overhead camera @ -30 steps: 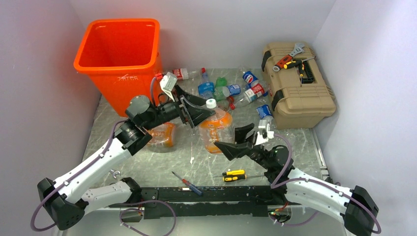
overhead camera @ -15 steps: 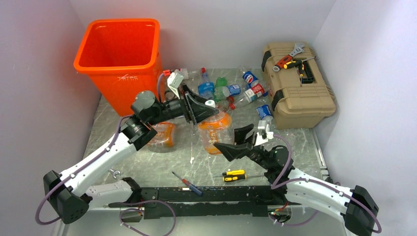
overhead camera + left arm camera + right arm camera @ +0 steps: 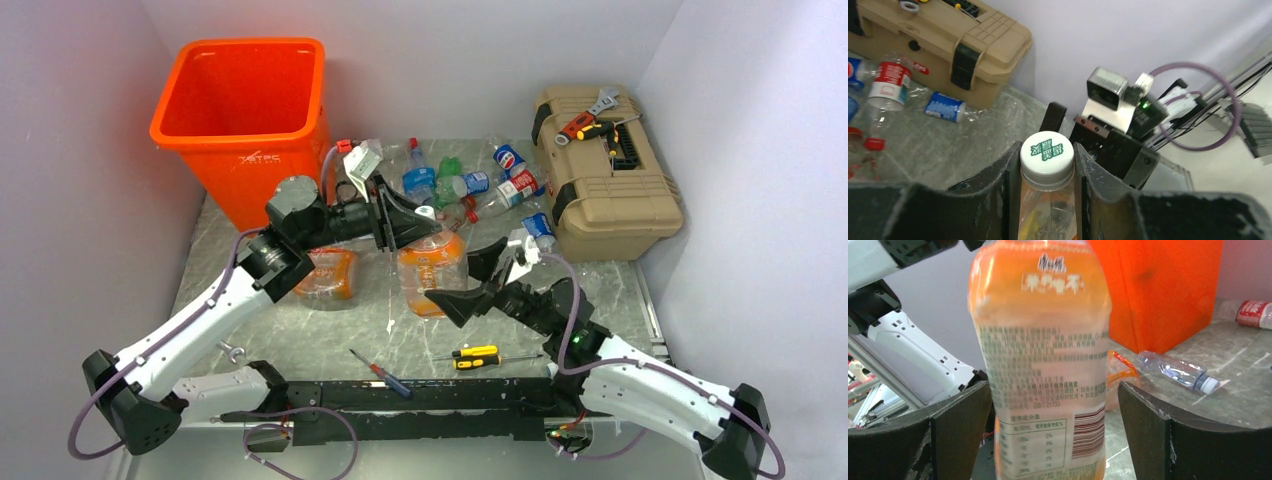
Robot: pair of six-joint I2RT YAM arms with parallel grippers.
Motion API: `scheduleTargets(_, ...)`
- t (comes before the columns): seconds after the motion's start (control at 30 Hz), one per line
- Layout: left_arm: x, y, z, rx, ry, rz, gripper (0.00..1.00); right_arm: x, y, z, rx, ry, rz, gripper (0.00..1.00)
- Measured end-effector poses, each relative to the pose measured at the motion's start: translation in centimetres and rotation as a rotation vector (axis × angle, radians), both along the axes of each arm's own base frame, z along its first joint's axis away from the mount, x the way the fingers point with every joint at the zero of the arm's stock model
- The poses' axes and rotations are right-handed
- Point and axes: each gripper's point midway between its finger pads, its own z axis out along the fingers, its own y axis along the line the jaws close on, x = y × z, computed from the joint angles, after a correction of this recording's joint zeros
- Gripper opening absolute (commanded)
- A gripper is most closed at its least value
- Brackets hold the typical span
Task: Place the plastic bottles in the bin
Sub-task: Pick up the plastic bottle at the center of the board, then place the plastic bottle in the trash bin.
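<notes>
Far L: orange bin [image 3: 240, 110] stands upright at the back corner of the table [image 3: 600, 290], w/ a 2nd orange-label bottle [image 3: 328, 275] lying near its base, under the L arm. Centre: L gripper [image 3: 421, 219] is pinched tight on the neck of the big orange-label bottle [image 3: 432, 268], just below its white cap [image 3: 1047, 152], bottle roughly upright & outside the bin. R gripper [image 3: 470, 280] is spread wide w/ the bottle's body btwn its fingers [image 3: 1148, 425], clear gap on one side, not closed on it. R: small bottles [image 3: 480, 185] lie scattered at the back beside the tan toolbox [image 3: 610, 175]; screwdrivers [image 3: 474, 356] near front edge.
</notes>
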Motion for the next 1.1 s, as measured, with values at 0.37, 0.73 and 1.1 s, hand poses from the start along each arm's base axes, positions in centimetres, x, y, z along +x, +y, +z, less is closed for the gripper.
scheduleTargets(0.37,0.2,4.7,4.8,0.148,-0.221,0.198,0.0,1.4,-2.7,1.5,-0.148,0.115,-0.156,1.0)
scheduleTargets(0.73,3.3,12.1,10.4,0.33,-0.477,0.584,0.0,1.9,-4.8,0.4,-0.177,0.151,-0.252,1.0)
scheduleTargets(1.1,10.6,18.8,18.6,0.393,-0.653,1.142,0.0,2.4,-5.2,-1.8,-0.184,0.202,-0.286,1.0)
